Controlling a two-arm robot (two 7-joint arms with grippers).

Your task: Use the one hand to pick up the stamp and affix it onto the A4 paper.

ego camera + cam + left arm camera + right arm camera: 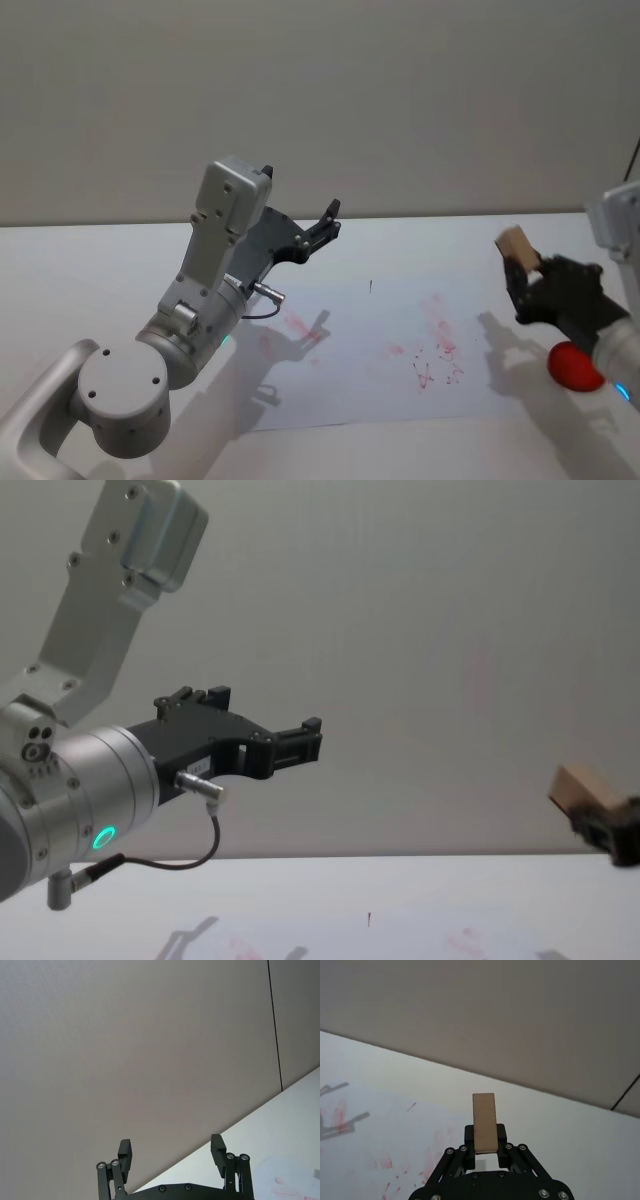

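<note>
Bright, soft, even light from above. The left claw (333,220) and arm throw a crisp dark shadow onto the paper (350,390); a second shadow darkens the desk (100,260) at right. Slightly soft focus.

The right gripper (522,272) is black, and the stamp (515,244) is plain light brown with no pattern on its flat face. The left gripper (331,221) is black too, on a silver-grey arm (215,250) with a green ring light (103,837). The A4 paper (350,385) is white, scattered with faint red marks (437,350) and one tiny dark tick (370,286). At the near right is a bright red object (574,366). The table (100,260) is white, the wall (400,100) pale grey-beige.
</note>
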